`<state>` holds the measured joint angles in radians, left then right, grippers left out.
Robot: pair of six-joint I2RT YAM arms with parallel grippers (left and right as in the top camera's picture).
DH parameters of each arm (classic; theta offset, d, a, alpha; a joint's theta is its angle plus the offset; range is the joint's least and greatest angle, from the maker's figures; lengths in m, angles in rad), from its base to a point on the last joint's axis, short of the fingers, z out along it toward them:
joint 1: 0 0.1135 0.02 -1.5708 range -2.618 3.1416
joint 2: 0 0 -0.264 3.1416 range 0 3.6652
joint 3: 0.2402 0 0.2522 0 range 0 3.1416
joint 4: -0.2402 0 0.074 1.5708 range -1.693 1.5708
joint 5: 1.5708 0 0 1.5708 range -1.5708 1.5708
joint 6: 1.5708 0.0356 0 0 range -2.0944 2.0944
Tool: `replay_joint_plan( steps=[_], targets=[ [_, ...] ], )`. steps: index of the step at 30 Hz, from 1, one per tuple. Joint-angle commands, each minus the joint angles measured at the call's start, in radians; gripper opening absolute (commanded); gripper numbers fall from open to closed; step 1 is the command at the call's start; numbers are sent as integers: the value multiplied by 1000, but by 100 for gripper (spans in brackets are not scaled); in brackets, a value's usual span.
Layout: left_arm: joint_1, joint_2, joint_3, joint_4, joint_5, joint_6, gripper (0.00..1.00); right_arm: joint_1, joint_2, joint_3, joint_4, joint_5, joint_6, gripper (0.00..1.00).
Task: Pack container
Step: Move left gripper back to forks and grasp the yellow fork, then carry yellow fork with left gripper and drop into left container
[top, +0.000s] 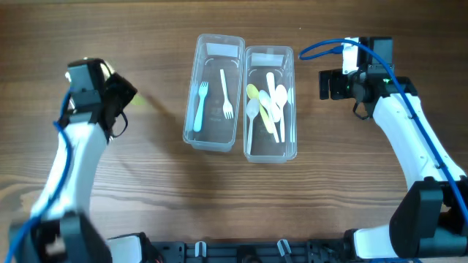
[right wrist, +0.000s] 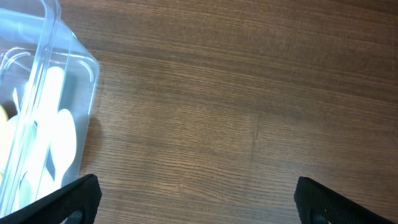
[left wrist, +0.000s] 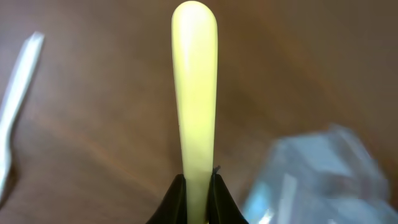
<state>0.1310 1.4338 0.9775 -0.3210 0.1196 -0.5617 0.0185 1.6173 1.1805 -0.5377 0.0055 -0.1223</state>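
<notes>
Within left hand (left wrist: pixel 198 182), yellow utensil (left wrist: pixel 194 81) pointing forward

Two clear containers sit side by side at the upper centre of the overhead view, the left container (top: pixel 212 139) and the right container (top: pixel 270 151); the left one holds two forks, one blue fork (top: pixel 199 109) and one white fork (top: pixel 224 91); the right one holds a heap of spoons (top: pixel 269 106), one yellow and perhaps four white, though they overlap too much for a sure count; one pale yellow utensil (left wrist: pixel 194 93) fills the centre of the left wrist view; one white utensil (left wrist: pixel 13 106) lies at that view's left edge.
</notes>
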Motion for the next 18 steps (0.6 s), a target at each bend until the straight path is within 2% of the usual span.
replay_joint_plan(
  steps=[1, 4, 8, 12, 18],
  targets=[
    [-75, -149, -1, 13, 167, 216, 4, 1, -5, 2, 5, 17, -8, 100],
    [-152, -209, -1, 11, 168, 327, 4, 1, -5, 2, 5, 17, -8, 100],
    [-247, -202, -2, 11, 168, 404, 4, 1, -5, 2, 5, 17, -8, 100],
    [-330, -142, -2, 14, 167, 454, 4, 1, -5, 2, 5, 17, -8, 100],
    [-407, 13, -2, 57, 157, 454, 4, 1, -5, 2, 5, 17, -8, 100]
  ],
)
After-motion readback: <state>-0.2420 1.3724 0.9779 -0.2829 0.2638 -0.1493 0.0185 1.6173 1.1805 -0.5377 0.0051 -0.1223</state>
